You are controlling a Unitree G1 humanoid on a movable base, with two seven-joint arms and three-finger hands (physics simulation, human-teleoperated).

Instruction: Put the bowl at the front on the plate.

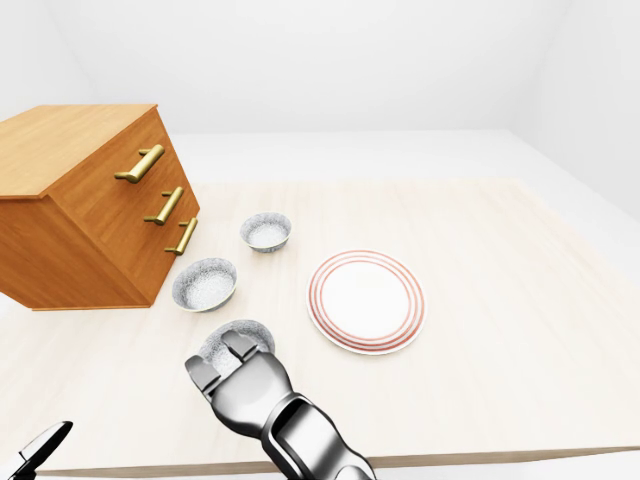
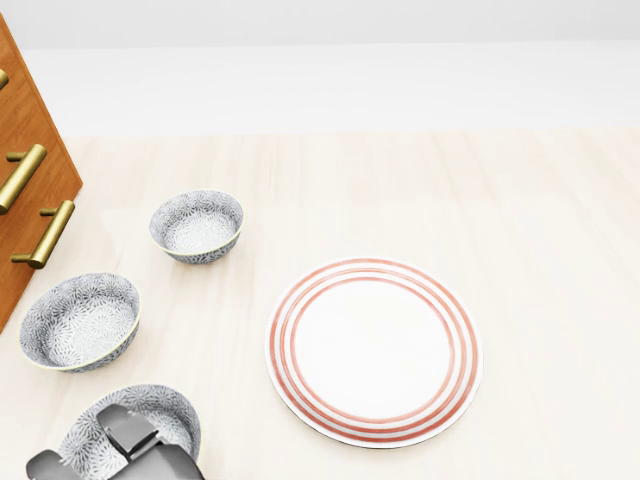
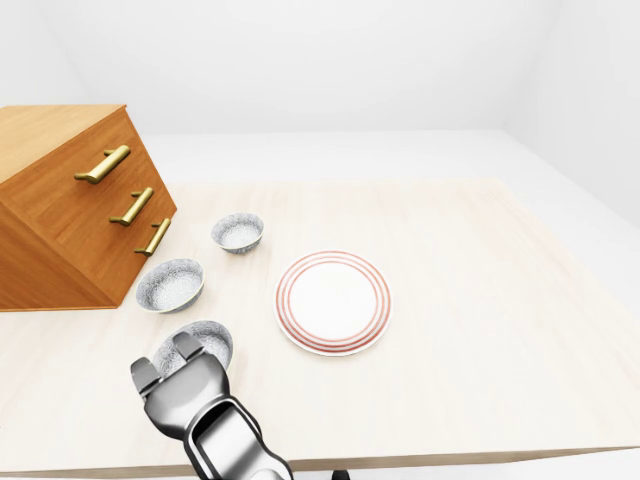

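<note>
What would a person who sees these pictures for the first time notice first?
Most likely the white plate with red rings, in the middle of the pale table. Next comes the shiny metal right hand at the bottom left of the head view, its fingers over the rim of the nearest patterned bowl. Two more bowls and a wooden drawer chest stand along the left.
</note>
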